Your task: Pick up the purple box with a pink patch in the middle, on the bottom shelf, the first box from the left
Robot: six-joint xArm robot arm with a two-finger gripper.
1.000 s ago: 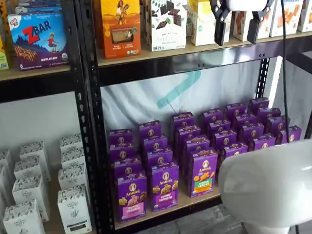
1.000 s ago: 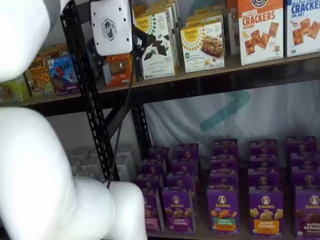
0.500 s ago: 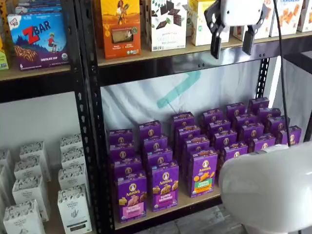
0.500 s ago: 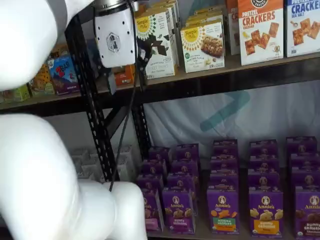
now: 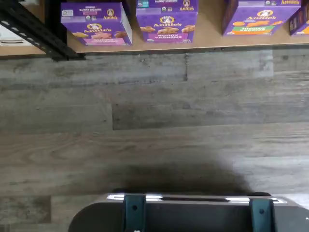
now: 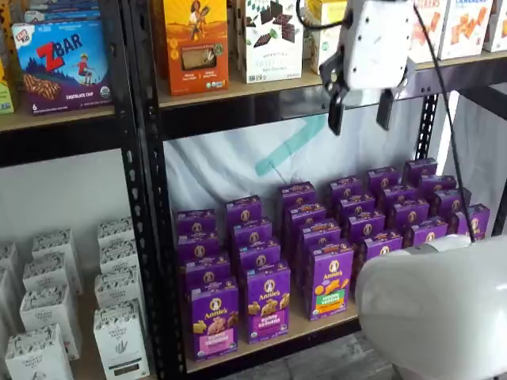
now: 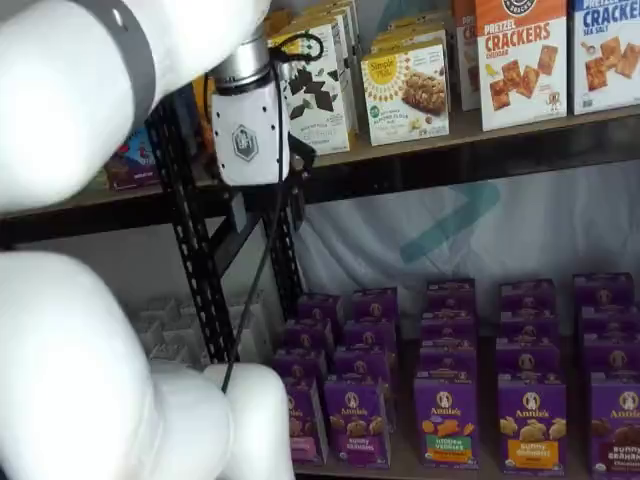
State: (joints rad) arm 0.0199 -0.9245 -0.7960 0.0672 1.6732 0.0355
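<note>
two black fingers (image 6: 336,119) are being shown hanging from the white body of the gripper (image 6: 360,117), spread with a plain gap between them and nothing being pinched. the gripper is being held high above the purple box (image 6: 215,321), up beside the front edge of the upper shelf (image 6: 238,91), with its fingertips in front of the white backdrop (image 6: 230,166) and well apart from every carton. in a shelf view the gripper body (image 7: 246,135) is being seen before the black upright post (image 7: 190,240), and its fingers cannot be made out there.

the purple box is being kept upright at the front left corner of the bottom shelf (image 6: 317,324), just beside the post (image 6: 154,237), with its pink band facing forward. to its right a purple carton with a lilac band (image 6: 268,302) is standing just beside it, and further right a purple carton with a green and orange patch (image 6: 329,280) is standing. more purple cartons are being lined up close behind it. in the wrist view the purple box (image 5: 96,23) is being seen at the shelf's front edge (image 5: 193,46), near the black rail (image 5: 34,34), with bare grey floor (image 5: 154,111) lying open in front of it. open room is being left above the box, between the carton tops and the upper shelf. part of the white arm (image 6: 436,309) is filling the foreground to the right of the box.
</note>
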